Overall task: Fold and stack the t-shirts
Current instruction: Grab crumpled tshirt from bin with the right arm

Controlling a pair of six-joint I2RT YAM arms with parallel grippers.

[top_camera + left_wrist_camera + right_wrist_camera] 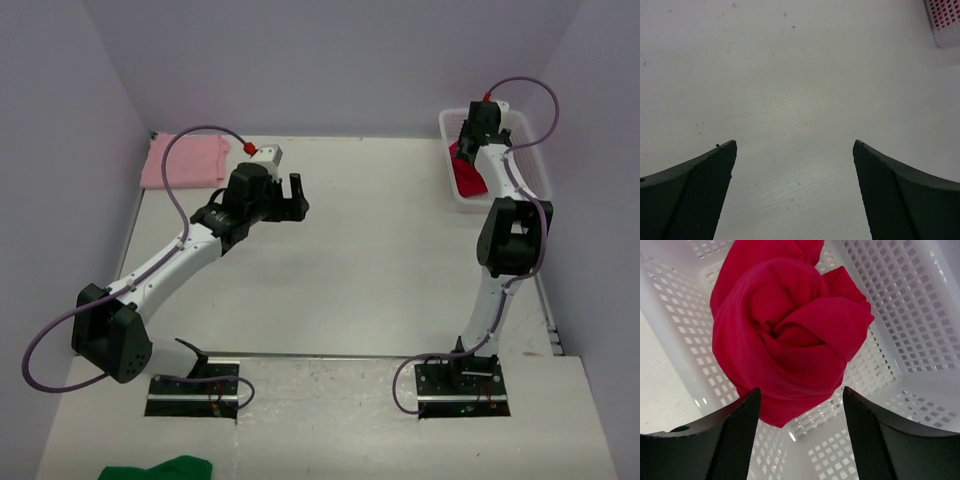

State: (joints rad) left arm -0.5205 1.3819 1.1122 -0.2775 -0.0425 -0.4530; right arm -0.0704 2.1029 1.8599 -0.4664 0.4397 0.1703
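Far-left back corner: pale pink t-shirt [185, 160] lies flat on the worktop [370, 250], folded to a rectangle. One cable loop of the left arm crosses in front of it.

Near edge, low left: green cloth [160, 468], cut off by the frame bottom; shape not readable.

Left-centre: left tool [290, 195] hangs over bare worktop, well apart from the pink shirt. In the wrist view [795, 150] its fingers stand wide apart with nothing between them. Only the finger ends show, the rest is cropped.

Far right, back: white mesh basket [535, 160] at the worktop's edge; a corner of it shows in the left wrist view [945, 20]. Crimson red t-shirt [467, 175] sits inside, bunched and unfolded, partly hidden by the right arm from above.

Right tool [470, 135] is above the basket [920, 315]. Wrist view: fingers apart [801, 395], tips flanking the lower edge of the red bundle [785, 330], mesh visible between them. Whether the pads touch cloth is hard to make out.
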